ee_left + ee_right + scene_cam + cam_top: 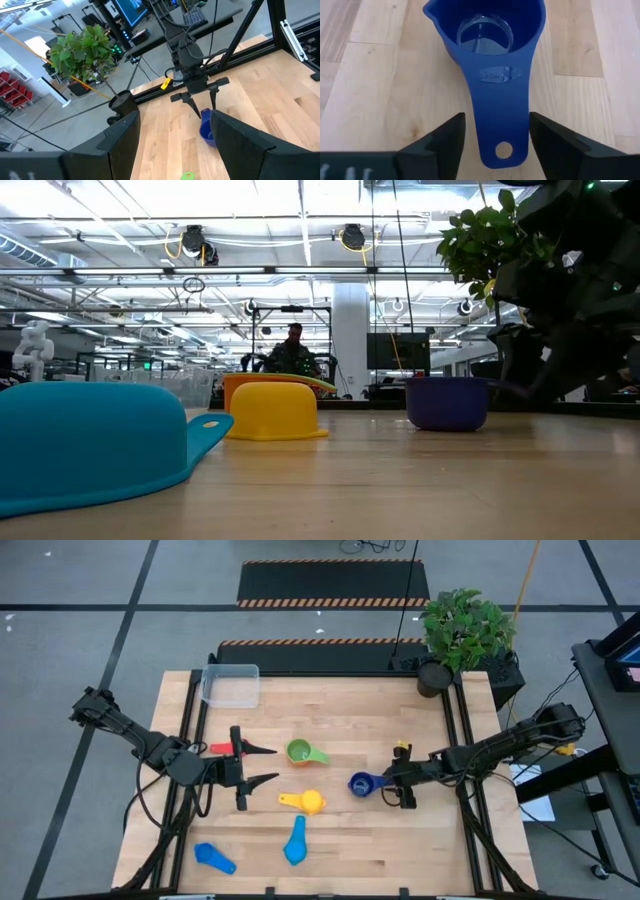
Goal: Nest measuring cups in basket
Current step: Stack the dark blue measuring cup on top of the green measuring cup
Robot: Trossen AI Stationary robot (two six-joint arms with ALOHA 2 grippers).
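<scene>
I straddle the navy plastic measuring cup's flat handle with the right tool, fingers apart and not yet clamped, for a side pinch; the left tool waits spread over the tabletop.

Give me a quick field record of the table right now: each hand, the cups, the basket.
right hand: open, fingers either side of the navy cup's handle, not yet touching
navy cup: upright on table, handle toward right hand
left hand: open, empty, left of table centre
red cup: beside left hand
green cup: table centre
yellow cup: just below green cup in high view
light blue cups: two, near front edge
basket: far left corner, no cups in it
</scene>
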